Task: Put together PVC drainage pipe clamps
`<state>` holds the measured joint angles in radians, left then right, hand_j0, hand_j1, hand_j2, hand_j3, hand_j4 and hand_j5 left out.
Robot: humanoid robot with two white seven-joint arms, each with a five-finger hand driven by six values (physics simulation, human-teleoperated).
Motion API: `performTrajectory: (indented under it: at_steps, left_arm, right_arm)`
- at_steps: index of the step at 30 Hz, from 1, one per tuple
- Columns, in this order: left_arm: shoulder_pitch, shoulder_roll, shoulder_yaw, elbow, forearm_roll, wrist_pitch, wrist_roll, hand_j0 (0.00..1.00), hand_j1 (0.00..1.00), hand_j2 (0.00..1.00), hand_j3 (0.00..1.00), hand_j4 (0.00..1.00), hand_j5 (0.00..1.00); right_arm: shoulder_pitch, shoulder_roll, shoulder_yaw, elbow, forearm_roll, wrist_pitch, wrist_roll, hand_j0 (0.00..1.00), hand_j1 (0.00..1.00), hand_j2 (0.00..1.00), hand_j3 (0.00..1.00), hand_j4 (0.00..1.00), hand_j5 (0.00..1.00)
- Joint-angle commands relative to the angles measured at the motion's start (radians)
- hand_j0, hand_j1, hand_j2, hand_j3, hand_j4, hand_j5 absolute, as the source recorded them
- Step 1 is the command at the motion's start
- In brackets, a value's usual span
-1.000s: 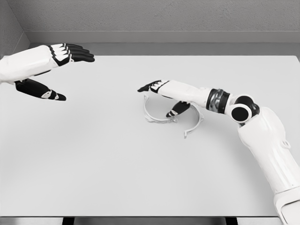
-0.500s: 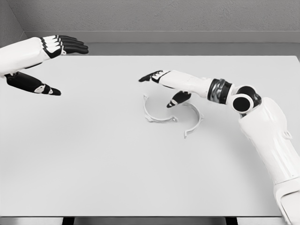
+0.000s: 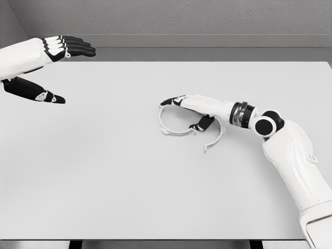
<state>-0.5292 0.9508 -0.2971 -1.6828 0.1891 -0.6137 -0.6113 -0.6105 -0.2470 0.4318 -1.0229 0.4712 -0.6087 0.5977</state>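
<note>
Reaching across the white table (image 3: 104, 181) from the lower right, my right arm (image 3: 290, 155) lies stretched out low and nearly level, forearm pointing toward the middle of the surface. The right hand (image 3: 189, 106) sits directly over the two white clamp pieces. Its fingers are extended and only loosely spread, fingertips (image 3: 168, 101) at the upper edge of the left clamp half (image 3: 168, 127), while the dark thumb (image 3: 203, 123) drops down between the two parts. I cannot tell whether any finger actually touches the plastic; nothing looks gripped, and the hand reads as relaxed and open.

The left clamp half is a curved white arc lying flat on the table, its open side facing up and right under my palm. The right clamp half (image 3: 217, 139) is a second arc just beside it, curving round to the lower right, with a small tab at its lower end. The two arcs lie close together near the thumb, though I cannot tell whether they meet.

My left arm (image 3: 18, 57) comes in at the upper left, held above the table's far left corner and well apart from the clamp pieces. The left hand (image 3: 46, 70) is wide open: four dark fingers straight and together pointing right, thumb (image 3: 36, 92) splayed well below them, nothing between.
</note>
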Motion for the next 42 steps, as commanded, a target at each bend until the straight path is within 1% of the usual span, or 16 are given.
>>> performTrajectory:
  at_steps: [1,10,14,16,17,19,20,21,23,26,28,30,35,37,38,42]
  left_arm:
    - [0.0,0.0,-0.001,0.0,0.009,0.003,0.0,1.0,1.0,1.0,1.0,1.0,1.0]
    - [-0.012,0.002,-0.001,-0.015,0.021,0.003,0.0,1.0,1.0,1.0,1.0,1.0,1.0]
    - [-0.012,0.002,-0.001,-0.015,0.021,0.003,0.0,1.0,1.0,1.0,1.0,1.0,1.0]
    - [-0.012,0.002,-0.001,-0.015,0.021,0.003,0.0,1.0,1.0,1.0,1.0,1.0,1.0]
    - [-0.012,0.002,-0.001,-0.015,0.021,0.003,0.0,1.0,1.0,1.0,1.0,1.0,1.0]
    - [-0.012,0.002,-0.001,-0.015,0.021,0.003,0.0,1.0,1.0,1.0,1.0,1.0,1.0]
    - [-0.012,0.002,-0.001,-0.015,0.021,0.003,0.0,1.0,1.0,1.0,1.0,1.0,1.0]
    - [-0.012,0.002,-0.001,-0.015,0.021,0.003,0.0,1.0,1.0,1.0,1.0,1.0,1.0]
    - [-0.012,0.002,-0.001,-0.015,0.021,0.003,0.0,1.0,1.0,1.0,1.0,1.0,1.0]
    - [-0.012,0.002,-0.001,-0.015,0.021,0.003,0.0,1.0,1.0,1.0,1.0,1.0,1.0]
    - [-0.012,0.002,-0.001,-0.015,0.021,0.003,0.0,1.0,1.0,1.0,1.0,1.0,1.0]
    - [-0.012,0.0,-0.001,-0.015,0.021,0.003,0.0,1.0,1.0,1.0,1.0,1.0,1.0]
    - [-0.012,0.002,-0.001,-0.015,0.021,0.003,0.0,1.0,1.0,1.0,1.0,1.0,1.0]
    - [-0.012,0.003,-0.002,-0.015,0.021,0.003,0.0,1.0,1.0,1.0,1.0,1.0,1.0]
    - [-0.011,0.003,-0.001,-0.015,0.021,0.003,0.0,1.0,1.0,1.0,1.0,1.0,1.0]
    - [-0.011,0.003,-0.004,-0.015,0.021,0.003,0.0,1.0,1.0,1.0,1.0,1.0,1.0]
  right_arm:
    - [0.0,-0.006,0.007,-0.057,-0.016,-0.002,0.013,1.0,1.0,1.0,1.0,1.0,1.0]
    - [0.069,-0.064,0.002,-0.212,-0.022,-0.002,0.013,1.0,1.0,1.0,1.0,1.0,1.0]
    - [0.068,-0.067,0.002,-0.212,-0.023,-0.002,0.013,1.0,1.0,1.0,1.0,1.0,1.0]
    - [0.046,-0.066,0.002,-0.198,-0.023,-0.002,0.013,1.0,1.0,1.0,1.0,1.0,1.0]
    - [0.026,-0.066,0.002,-0.175,-0.023,-0.002,0.013,1.0,1.0,1.0,1.0,1.0,1.0]
    - [-0.043,-0.055,-0.005,-0.05,-0.02,-0.002,0.013,1.0,1.0,1.0,1.0,1.0,1.0]
    - [-0.057,-0.055,-0.048,-0.02,-0.019,-0.002,0.013,1.0,1.0,1.0,1.0,1.0,1.0]
    - [-0.058,-0.055,-0.067,-0.02,-0.019,-0.002,0.013,1.0,1.0,1.0,1.0,1.0,1.0]
    - [-0.069,-0.063,-0.071,0.001,-0.019,-0.002,0.013,1.0,1.0,1.0,1.0,1.0,1.0]
    - [-0.095,-0.072,-0.153,0.113,-0.019,-0.002,0.013,1.0,1.0,1.0,1.0,1.0,1.0]
    - [-0.103,-0.074,-0.156,0.116,-0.019,-0.002,0.013,1.0,1.0,1.0,1.0,1.0,1.0]
    - [-0.098,-0.123,-0.157,0.116,-0.022,-0.002,0.013,1.0,1.0,1.0,1.0,1.0,1.0]
    - [-0.071,-0.124,-0.26,0.138,-0.022,-0.002,0.013,1.0,1.0,1.0,1.0,1.0,1.0]
    - [-0.067,-0.156,-0.268,0.136,-0.025,-0.002,0.013,1.0,1.0,1.0,1.0,1.0,1.0]
    - [-0.049,-0.163,-0.269,0.136,-0.026,-0.002,0.013,1.0,1.0,1.0,1.0,1.0,1.0]
    - [-0.048,-0.169,-0.268,0.138,-0.028,-0.002,0.013,1.0,1.0,1.0,1.0,1.0,1.0]
